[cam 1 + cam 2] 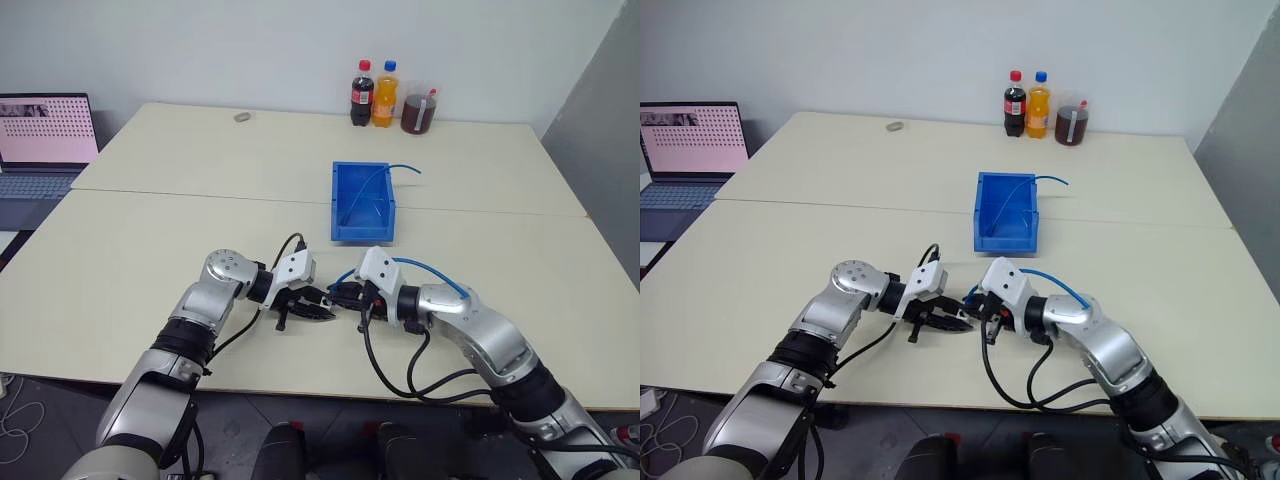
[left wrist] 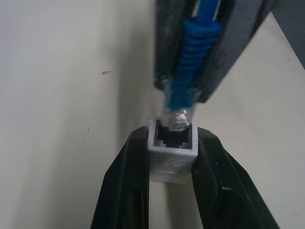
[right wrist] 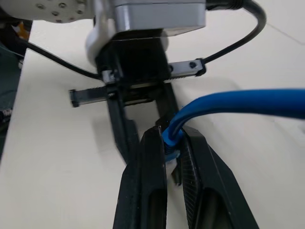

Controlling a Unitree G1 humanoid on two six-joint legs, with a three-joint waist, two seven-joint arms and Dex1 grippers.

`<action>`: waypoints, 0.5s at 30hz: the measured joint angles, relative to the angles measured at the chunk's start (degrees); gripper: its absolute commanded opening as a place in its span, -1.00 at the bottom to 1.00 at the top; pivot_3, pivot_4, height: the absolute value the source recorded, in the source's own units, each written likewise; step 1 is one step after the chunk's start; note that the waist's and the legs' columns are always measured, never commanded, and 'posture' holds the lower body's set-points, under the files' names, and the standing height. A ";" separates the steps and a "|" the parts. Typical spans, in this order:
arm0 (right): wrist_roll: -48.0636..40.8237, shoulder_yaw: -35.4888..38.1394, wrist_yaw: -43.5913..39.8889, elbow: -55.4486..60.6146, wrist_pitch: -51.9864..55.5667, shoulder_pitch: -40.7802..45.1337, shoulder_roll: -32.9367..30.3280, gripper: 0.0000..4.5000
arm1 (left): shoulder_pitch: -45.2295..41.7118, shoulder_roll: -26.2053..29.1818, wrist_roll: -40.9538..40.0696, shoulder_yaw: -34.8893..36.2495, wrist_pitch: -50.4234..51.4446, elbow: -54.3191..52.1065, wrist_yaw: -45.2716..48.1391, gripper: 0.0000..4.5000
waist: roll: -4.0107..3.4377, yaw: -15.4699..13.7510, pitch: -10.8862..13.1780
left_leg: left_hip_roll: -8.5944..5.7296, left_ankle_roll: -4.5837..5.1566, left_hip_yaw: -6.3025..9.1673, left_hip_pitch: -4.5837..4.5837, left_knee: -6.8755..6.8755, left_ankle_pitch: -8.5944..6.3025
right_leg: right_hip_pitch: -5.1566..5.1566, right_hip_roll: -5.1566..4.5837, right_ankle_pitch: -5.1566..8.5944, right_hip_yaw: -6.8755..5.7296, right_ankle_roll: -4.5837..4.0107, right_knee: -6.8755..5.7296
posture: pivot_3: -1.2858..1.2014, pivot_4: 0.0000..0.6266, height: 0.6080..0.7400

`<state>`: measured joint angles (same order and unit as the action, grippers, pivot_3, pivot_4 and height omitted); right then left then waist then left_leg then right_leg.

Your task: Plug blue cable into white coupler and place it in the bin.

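Left claw [image 2: 172,157] is gripping the white coupler [image 2: 172,151]; right claw [image 3: 167,150], pinching the blue cable [image 3: 228,102], is meeting it tip-to-tip above the counter [image 1: 150,260].

The white coupler [image 2: 172,155] is clamped between the two black fingers [image 2: 125,191] of the left tool [image 2: 171,167], its dark socket facing outward. The clear plug of the blue cable [image 2: 193,62] is seen at the socket's mouth, touching its rim. The cable is gripped by the right tool [image 2: 190,95] above the pale bench [image 2: 57,95].
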<state>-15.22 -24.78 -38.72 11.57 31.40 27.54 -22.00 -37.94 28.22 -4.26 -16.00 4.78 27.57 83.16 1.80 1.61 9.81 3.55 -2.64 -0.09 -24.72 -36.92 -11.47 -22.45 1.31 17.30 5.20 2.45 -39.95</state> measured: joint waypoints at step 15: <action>1.33 -0.02 -3.51 0.62 0.70 0.02 -0.33 -0.94 | 0.62 -0.02 -0.01 0.00 0.16 -0.85 -0.85 -0.63 | -0.01 0.00 -0.01 | 0.00 0.00 0.02 0.07 0.00 0.00 | 0.08 0.00 0.01 -0.01 0.01 0.01 | 0.03 -0.52 1.00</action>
<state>-13.89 -24.80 -42.23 12.19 32.10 27.56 -22.32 -37.32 28.20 -4.27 -16.00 4.95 26.72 82.31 1.79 1.61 9.80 3.55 -2.64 -0.07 -24.65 -36.92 -11.47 -22.37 1.30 17.31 5.20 2.46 -39.94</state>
